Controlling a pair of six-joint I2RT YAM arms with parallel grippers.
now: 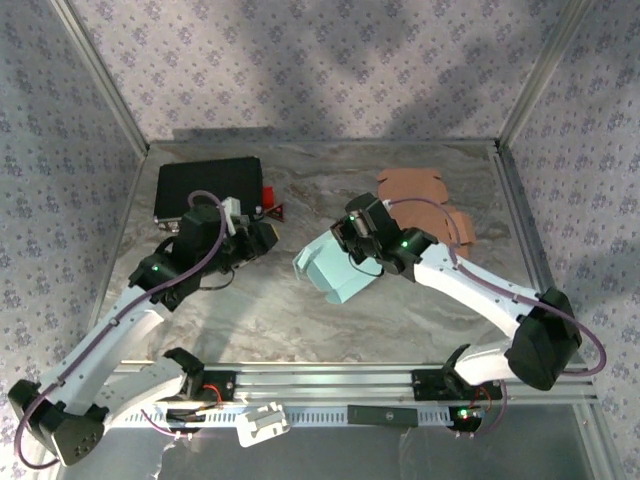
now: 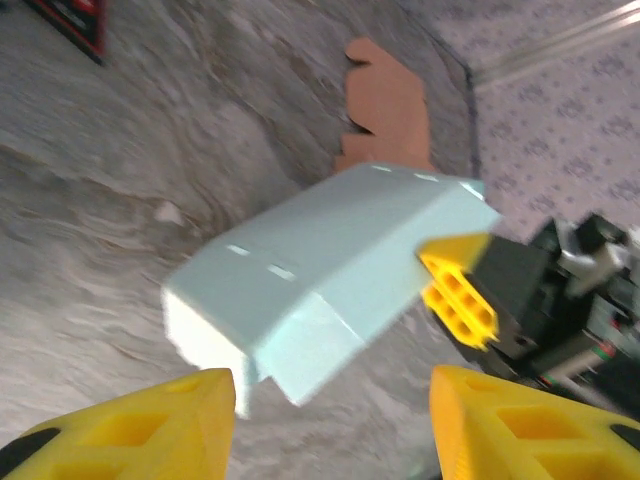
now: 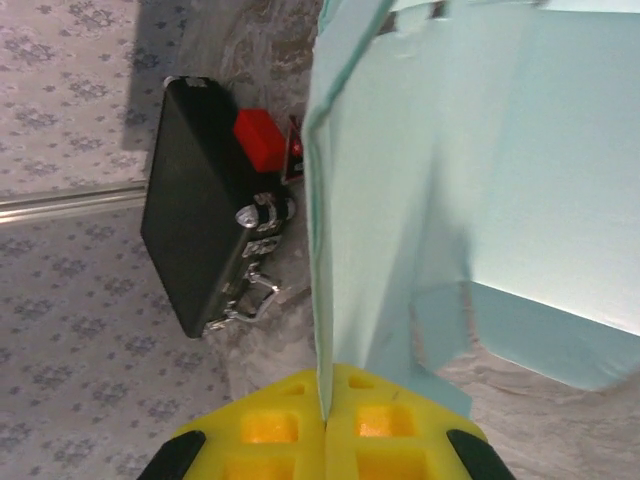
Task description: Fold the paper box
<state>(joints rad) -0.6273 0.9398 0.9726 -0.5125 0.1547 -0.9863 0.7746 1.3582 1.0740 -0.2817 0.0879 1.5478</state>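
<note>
With the pale blue paper box [image 2: 340,250] clamped in the right pincer [image 3: 323,425], the half-open left pincer [image 2: 330,410] was best brought squarely onto its free end.

A partly folded pale green paper box [image 2: 330,270], pinched at its right end by the right gripper [image 2: 455,285], shows beyond the left gripper [image 2: 335,430] and its parted fingertips, with brown cardboard [image 2: 385,100] behind.

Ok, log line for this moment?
right fingers: shut on paper box edge | left fingers: open, facing paper box | fold: partly done
</note>
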